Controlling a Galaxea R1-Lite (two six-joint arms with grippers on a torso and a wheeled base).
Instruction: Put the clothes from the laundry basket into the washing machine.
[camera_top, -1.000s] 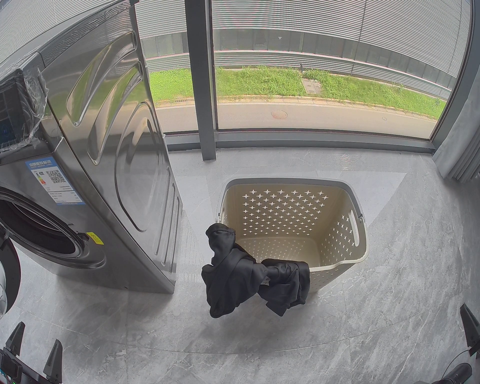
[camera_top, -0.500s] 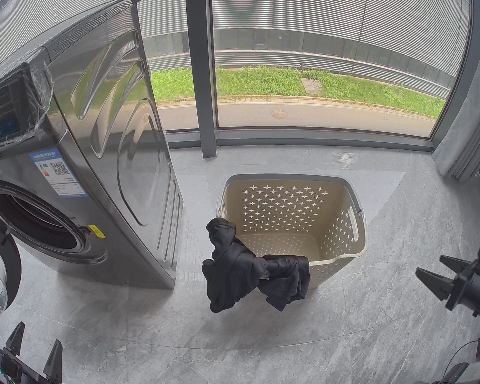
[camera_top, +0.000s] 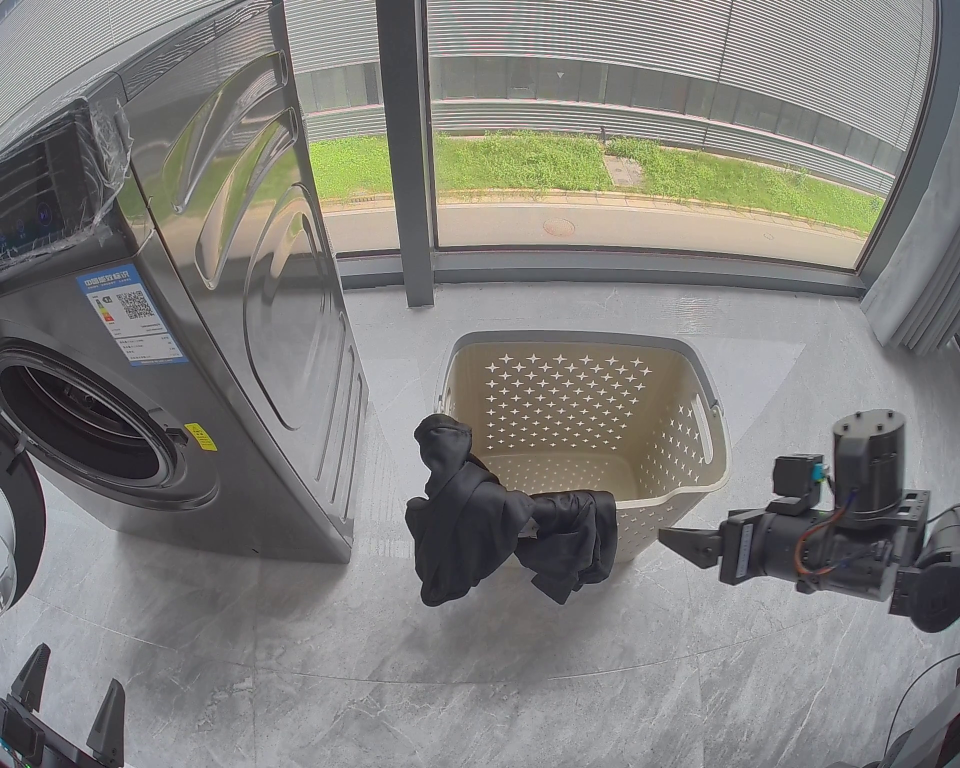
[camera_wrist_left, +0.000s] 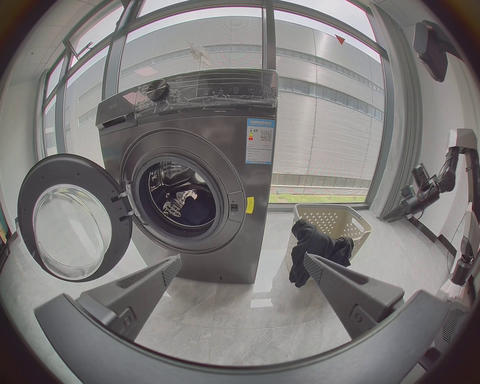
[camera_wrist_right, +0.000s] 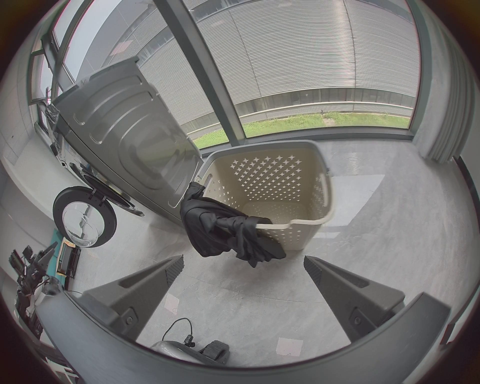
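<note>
Hanging over the near left corner of the cream, star-perforated plastic laundry basket (camera_top: 580, 340), the crumpled black garment (camera_top: 470, 530) has its long axis along the near rim, running from that corner toward the rim's middle. One bunched end pokes up at the corner on the washer's side, and the bulk droops outside the basket toward the grey marbled floor (camera_top: 500, 690). The grey front-loading washing machine (camera_top: 250, 300) stands just left of the basket, its round glass door (camera_wrist_left: 75, 215) swung wide. The right gripper (camera_wrist_right: 242, 260) hovers to the right of the basket, pointing at it, jaws spread wide and empty. The left gripper (camera_wrist_left: 241, 257) sits low, facing the drum opening, jaws likewise wide apart, holding nothing.
</note>
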